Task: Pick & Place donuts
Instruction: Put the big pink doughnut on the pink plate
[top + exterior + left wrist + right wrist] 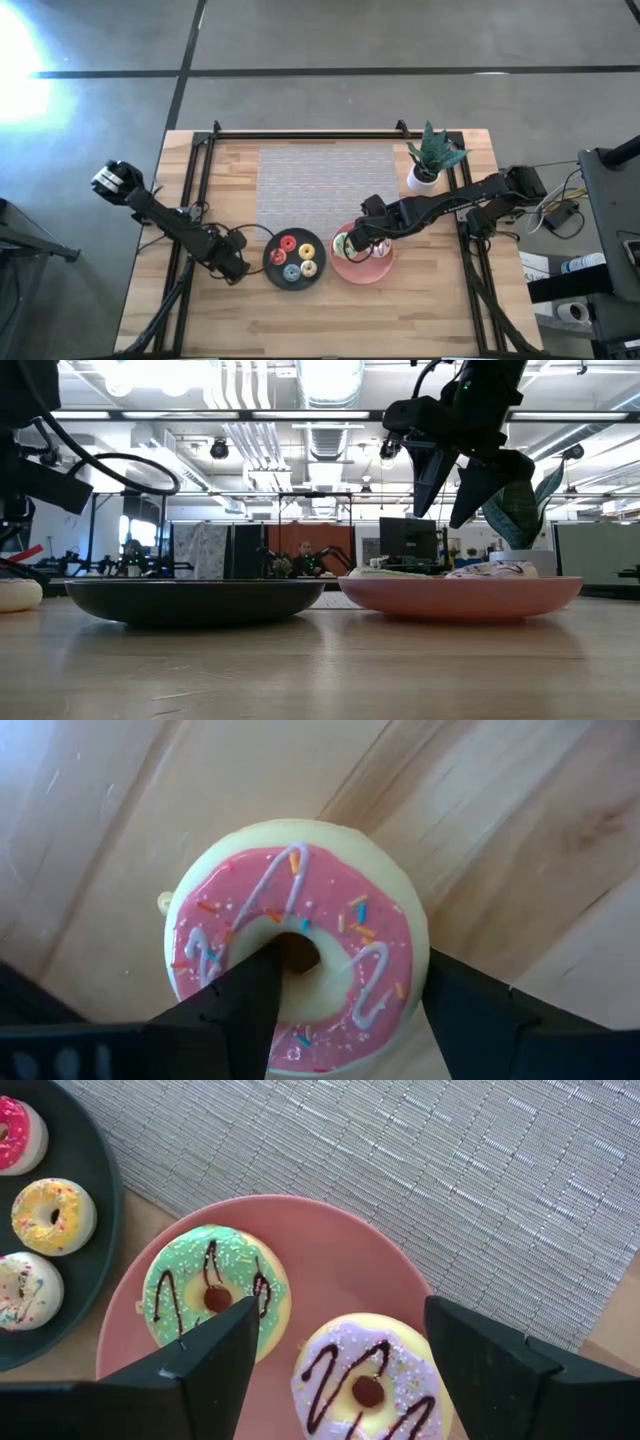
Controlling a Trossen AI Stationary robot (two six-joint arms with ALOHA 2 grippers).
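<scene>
A pink-frosted donut with white stripes lies flat on the wood table left of the black plate. My left gripper is open over it, with one finger above the hole and the other outside the rim. The black plate holds several donuts, among them a red and a yellow one. My right gripper hangs open and empty above the pink plate. On that plate lie a green donut and a lilac donut, both with dark drizzle.
A grey placemat covers the table's far middle. A potted plant stands at the far right corner. Black frame rails run along the left and right sides. Bare wood lies along the near edge.
</scene>
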